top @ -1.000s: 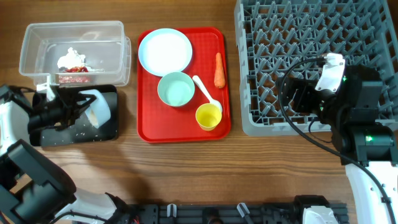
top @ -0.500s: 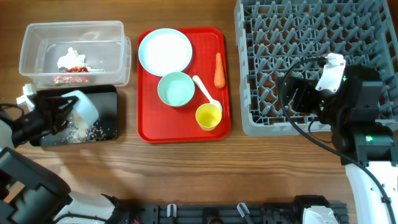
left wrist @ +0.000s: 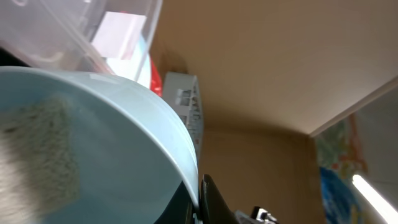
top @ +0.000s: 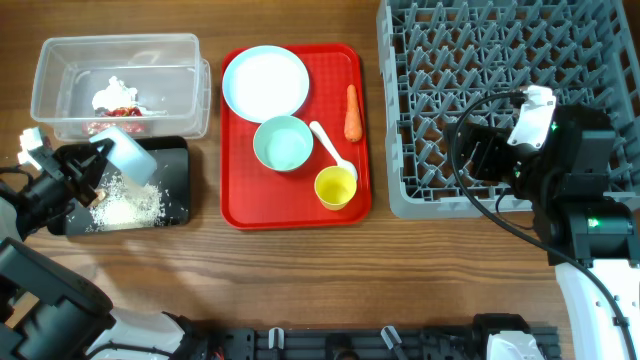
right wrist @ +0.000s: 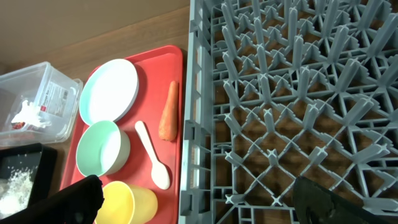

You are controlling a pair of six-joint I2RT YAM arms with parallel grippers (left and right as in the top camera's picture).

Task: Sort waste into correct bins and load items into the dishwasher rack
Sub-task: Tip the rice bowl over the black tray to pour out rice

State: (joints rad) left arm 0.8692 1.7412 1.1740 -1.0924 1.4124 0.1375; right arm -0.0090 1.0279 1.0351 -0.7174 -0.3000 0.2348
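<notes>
The step in hand is scraping food waste: the left gripper is clenched on the rim of a pale blue bowl and holds it tipped steeply over the black tray, near the left edge of the tabletop. A heap of loose rice lies on that tray just below the bowl's mouth. In the left wrist view a thick clump of rice clings to the bowl's inner wall, so the emptying looks not yet complete.

The clear tub, at the far left corner, holds white tissue and a red-and-white wrapper. On the red tray at mid-tabletop sit the plate, a second bowl, the spoon, the yellow cup and the carrot, none of them sorted yet. The right gripper hangs released, jaws wide and holding nothing, over the near left part of the dishwasher rack, which fills the far right corner and has nothing in it.

Next, the left arm probably needs to shed the remaining rice, turn the bowl level, and carry it across towards the rack, or pass it to the waiting right gripper, since the rack lies far from the left arm.
</notes>
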